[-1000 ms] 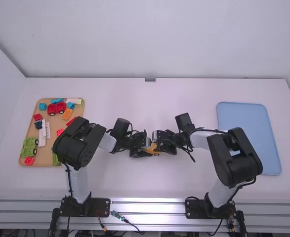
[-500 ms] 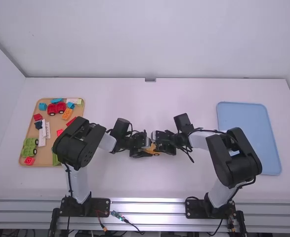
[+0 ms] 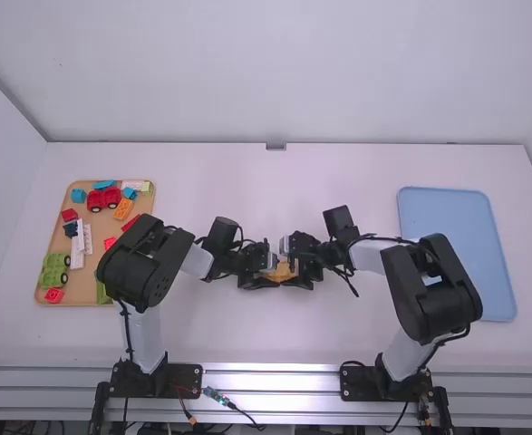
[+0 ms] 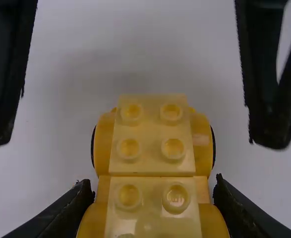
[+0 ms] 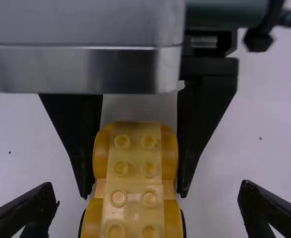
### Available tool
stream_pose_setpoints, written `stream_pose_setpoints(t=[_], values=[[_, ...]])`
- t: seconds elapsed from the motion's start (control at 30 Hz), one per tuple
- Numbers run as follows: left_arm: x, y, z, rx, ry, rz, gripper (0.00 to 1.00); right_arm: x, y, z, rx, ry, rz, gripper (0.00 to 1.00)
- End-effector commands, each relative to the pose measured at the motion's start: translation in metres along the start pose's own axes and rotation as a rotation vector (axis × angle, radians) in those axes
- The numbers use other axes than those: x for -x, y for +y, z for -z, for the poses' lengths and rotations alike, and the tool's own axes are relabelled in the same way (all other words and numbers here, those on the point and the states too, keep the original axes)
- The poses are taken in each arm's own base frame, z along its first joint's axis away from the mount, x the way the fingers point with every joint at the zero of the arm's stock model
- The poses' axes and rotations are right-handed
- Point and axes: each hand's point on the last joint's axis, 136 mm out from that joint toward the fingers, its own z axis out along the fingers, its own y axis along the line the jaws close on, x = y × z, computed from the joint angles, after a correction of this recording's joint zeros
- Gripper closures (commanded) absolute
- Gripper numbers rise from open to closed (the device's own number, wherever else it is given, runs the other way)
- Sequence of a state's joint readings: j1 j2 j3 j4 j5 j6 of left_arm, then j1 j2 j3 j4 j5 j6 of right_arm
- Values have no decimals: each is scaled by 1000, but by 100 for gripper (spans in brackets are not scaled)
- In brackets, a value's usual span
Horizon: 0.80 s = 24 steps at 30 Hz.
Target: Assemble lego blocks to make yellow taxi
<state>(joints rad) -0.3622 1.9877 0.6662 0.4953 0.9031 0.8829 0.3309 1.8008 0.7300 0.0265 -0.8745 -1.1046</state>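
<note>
In the high view, the yellow car is held low between the two grippers near the table's middle. From its left side my left gripper is shut on it; my right gripper stands open around its right end. In the left wrist view, the left gripper pinches the body of the yellow car, whose top carries light yellow studs. Black wheel edges show at its sides. In the right wrist view, the fingers of the right gripper are spread wide on either side of the yellow car, apart from it.
A wooden tray at the far left holds red, blue, orange, white and green blocks, plus a red car base and a green one. The blue tray lies on the right, partly behind the right arm.
My right gripper has opened and spread around the car's right end, so more of the yellow shows between the grippers. The left arm has kept still.
</note>
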Motion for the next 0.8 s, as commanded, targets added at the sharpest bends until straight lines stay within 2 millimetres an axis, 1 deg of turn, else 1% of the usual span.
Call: stream_pose_setpoints(t=[0.0, 0.03, 0.07, 0.1, 0.13, 0.17, 0.23, 0.33, 0.43, 0.53, 0.63, 0.77], values=[[-6, -6, 0, -14, 8, 17, 47, 16, 5, 11, 38, -132, 11, 13], [-6, -6, 0, -12, 9, 18, 48, 20, 6, 18, 44, -177, 23, 34], [-6, -6, 0, -12, 9, 18, 48, 20, 6, 19, 44, -180, 25, 37], [-6, -6, 0, -11, 11, 20, 48, 20, 6, 23, 43, -195, 22, 60], [-7, -5, 0, -9, 12, 21, 48, 18, 6, 24, 41, -193, 16, 88], [-7, -6, 0, -9, 12, 20, 48, 17, 5, 24, 38, -187, 6, 100], [-7, -5, 0, -9, 12, 20, 48, 15, 5, 24, 37, -178, -17, 100], [-7, -5, 0, -9, 12, 20, 48, 9, 8, 18, 38, -129, -10, 100], [-7, -5, 0, -9, 12, 20, 48, 7, 12, 12, 43, -104, 9, 100], [-7, -5, 0, -9, 12, 24, 50, 1, 11, 1, 16, -54, -13, 100], [-7, -5, 0, -9, 12, 25, 50, -3, 9, -2, -14, -32, -35, 100], [-7, -5, 0, -8, 12, 24, 50, -7, 13, -3, -14, -24, -46, 100]])
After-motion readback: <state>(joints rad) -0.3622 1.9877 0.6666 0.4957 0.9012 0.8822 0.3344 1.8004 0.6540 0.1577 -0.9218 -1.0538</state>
